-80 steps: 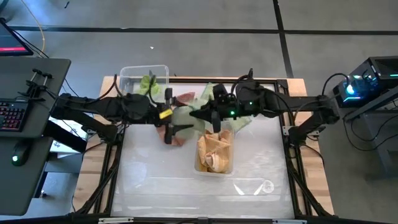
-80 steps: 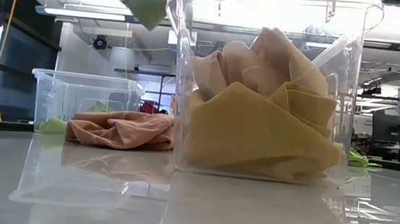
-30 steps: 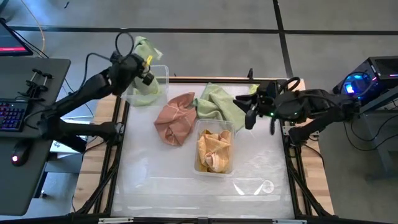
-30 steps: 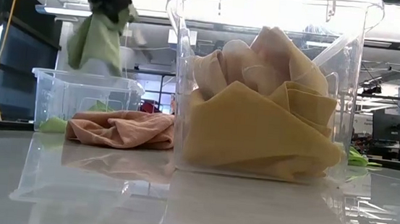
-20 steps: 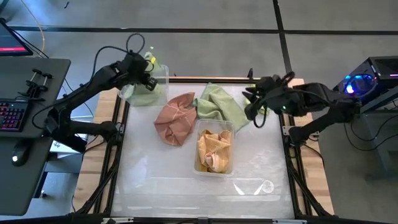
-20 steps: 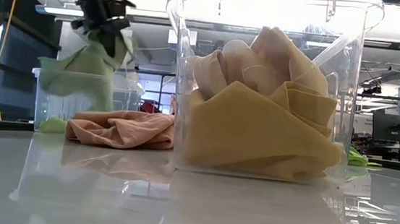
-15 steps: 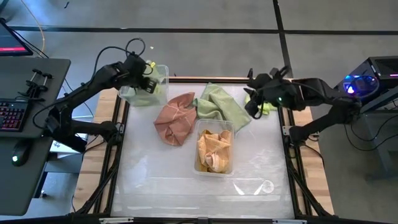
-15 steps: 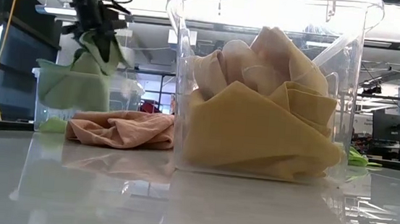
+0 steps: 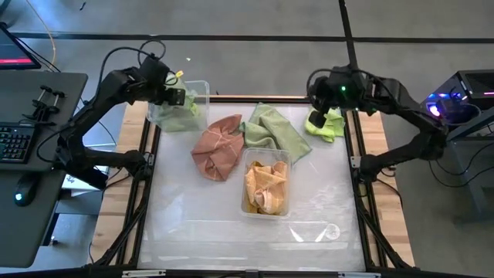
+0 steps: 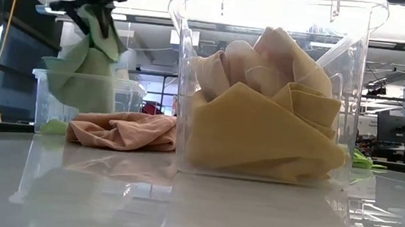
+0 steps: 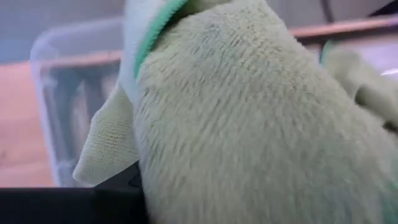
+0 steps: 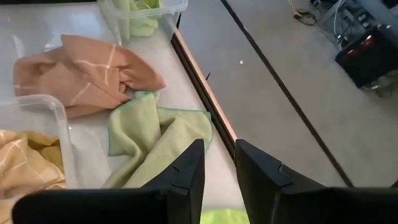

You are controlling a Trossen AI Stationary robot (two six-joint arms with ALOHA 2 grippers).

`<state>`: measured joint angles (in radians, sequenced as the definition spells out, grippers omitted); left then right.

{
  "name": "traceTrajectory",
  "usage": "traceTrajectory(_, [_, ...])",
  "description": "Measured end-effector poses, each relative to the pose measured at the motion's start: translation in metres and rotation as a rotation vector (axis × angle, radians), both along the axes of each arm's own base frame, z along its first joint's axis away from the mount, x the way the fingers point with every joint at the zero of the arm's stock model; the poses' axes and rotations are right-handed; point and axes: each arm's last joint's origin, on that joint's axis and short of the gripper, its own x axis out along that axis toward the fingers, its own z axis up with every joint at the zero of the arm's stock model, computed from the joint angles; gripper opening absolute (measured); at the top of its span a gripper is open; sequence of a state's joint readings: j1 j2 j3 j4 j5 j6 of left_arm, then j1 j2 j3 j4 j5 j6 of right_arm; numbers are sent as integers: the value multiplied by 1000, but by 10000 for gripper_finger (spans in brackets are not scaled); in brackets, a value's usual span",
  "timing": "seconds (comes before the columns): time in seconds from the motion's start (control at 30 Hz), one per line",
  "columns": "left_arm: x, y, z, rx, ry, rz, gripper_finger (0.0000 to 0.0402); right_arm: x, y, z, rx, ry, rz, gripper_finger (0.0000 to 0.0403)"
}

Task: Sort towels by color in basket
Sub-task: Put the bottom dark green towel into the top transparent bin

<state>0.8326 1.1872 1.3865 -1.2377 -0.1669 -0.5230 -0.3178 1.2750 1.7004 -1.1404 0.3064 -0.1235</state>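
Towel of pale sage green [image 10: 81, 73] hangs from the left end effector [image 9: 176, 94], its lower part inside the clear bin [image 9: 202, 86] just beneath; whether it is clamped or loosely draped cannot be told. Right end effector [image 12: 217, 149] hovers at the surface's [image 9: 193, 224] far right edge, a lime towel [image 9: 324, 125] directly below it; its grip cannot be told either. Between the end effectors lie a salmon towel [image 9: 216, 145] and a green towel [image 9: 272, 131].

arms: two, dark, jointed | cables: black, looped along links | right hand [image 12: 217, 171]: two flat dark fingers
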Motion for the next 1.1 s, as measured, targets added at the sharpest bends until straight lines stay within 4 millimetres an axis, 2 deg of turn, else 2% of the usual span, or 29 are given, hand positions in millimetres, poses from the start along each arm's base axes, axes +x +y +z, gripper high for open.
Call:
traceTrajectory(0.17, [5, 17, -13, -18, 15, 22, 218, -3, -10, 0, 15, -3, -23, 84])
traceTrajectory(0.3, [7, 25, -25, -80, 99, 6, 235, -6, -14, 0, -1, 13, -23, 84])
traceTrajectory(0.47, [9, 35, -32, -107, 114, 41, 265, -7, -18, 0, 12, 4, -45, 84])
traceTrajectory(0.6, [4, 35, -36, -157, 159, 53, 283, -8, -20, -1, 39, 2, 25, 84])
traceTrajectory(0.73, [-1, 33, -35, -160, 196, 87, 284, -8, -24, -3, 107, -25, 151, 84])
traceTrajectory(0.83, [3, 34, -34, -147, 150, 68, 283, -4, -31, -14, 138, -33, 182, 84])
traceTrajectory(0.97, [19, 37, -36, -86, 78, 39, 271, 5, -43, -38, 162, -26, 169, 84])
traceTrajectory(1.1, [32, 43, -52, -124, -30, 61, 233, 11, -47, -59, 205, -16, 138, 84])
